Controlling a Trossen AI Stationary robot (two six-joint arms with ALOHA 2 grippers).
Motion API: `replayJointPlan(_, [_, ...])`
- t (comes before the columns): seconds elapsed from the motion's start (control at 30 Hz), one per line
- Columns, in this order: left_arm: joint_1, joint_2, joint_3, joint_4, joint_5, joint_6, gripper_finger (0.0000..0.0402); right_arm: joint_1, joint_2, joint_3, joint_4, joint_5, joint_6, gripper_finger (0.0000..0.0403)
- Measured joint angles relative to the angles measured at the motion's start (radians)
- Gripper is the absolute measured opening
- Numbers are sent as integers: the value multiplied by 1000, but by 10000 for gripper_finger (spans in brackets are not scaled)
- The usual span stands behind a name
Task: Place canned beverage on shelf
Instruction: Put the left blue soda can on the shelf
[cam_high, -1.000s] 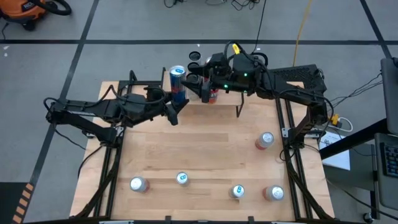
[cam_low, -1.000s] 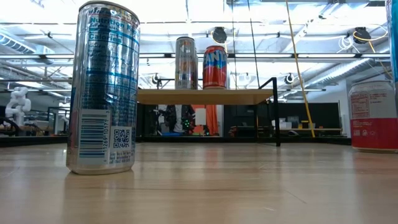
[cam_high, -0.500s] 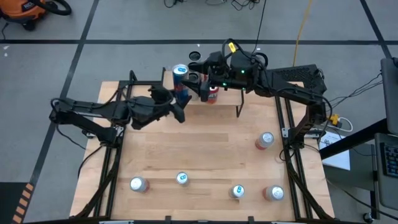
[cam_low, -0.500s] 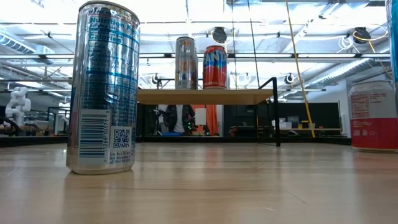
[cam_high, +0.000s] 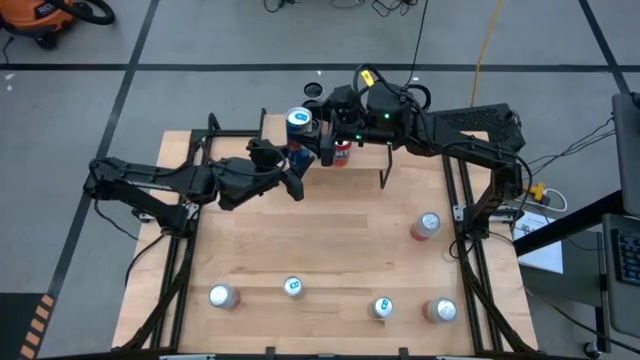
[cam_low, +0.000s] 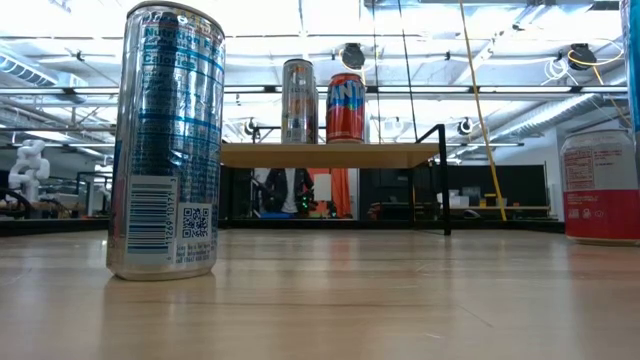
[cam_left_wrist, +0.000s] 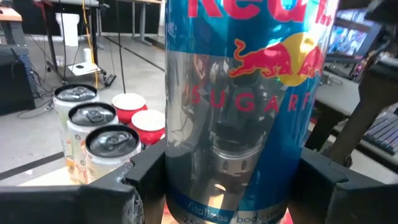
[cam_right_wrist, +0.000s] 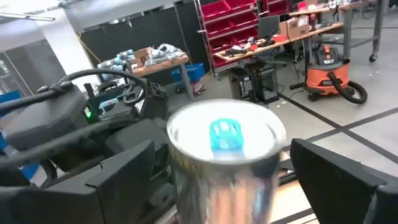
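A tall blue-and-silver canned beverage (cam_left_wrist: 239, 93) stands upright between the fingers of my left gripper (cam_high: 296, 152), at the table's far side by the left end of the shelf (cam_low: 330, 155). Its top (cam_high: 299, 120) has a blue tab. My right gripper (cam_high: 320, 137) reaches in level from the right and is open. In the right wrist view its fingers (cam_right_wrist: 118, 177) stand on either side of that same can (cam_right_wrist: 224, 140), with a gap on each side. On the shelf stand a tall silver can (cam_low: 298, 100) and an orange can (cam_low: 346, 107). My left gripper pinches the can's side wall, low on its body (cam_left_wrist: 186, 186), between its two fingers (cam_left_wrist: 146, 171). The fingers come in about level from the table's left side. The can stays upright in the hold. Its bottom is out of view.
Loose cans stand on the tabletop: three along the near edge (cam_high: 222, 296) (cam_high: 293, 287) (cam_high: 382, 307), one at the near right corner (cam_high: 440, 311) and one at mid right (cam_high: 427, 224). More cans (cam_left_wrist: 93, 118) show beyond the held one in the left wrist view.
My left gripper has carried the blue can toward the table's right edge, closer to my right gripper and the shelf's cans. The can has stayed upright. The cans on the shelf have not moved.
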Motion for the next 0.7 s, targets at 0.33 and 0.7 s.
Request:
replayJointPlan(0.33, [0,0,0,-1,5,-1,244,0,31,0,13,-20,8,332])
replayJointPlan(0.7, [0,0,0,-1,4,-1,244,0,30,0,11,-18,-15,234])
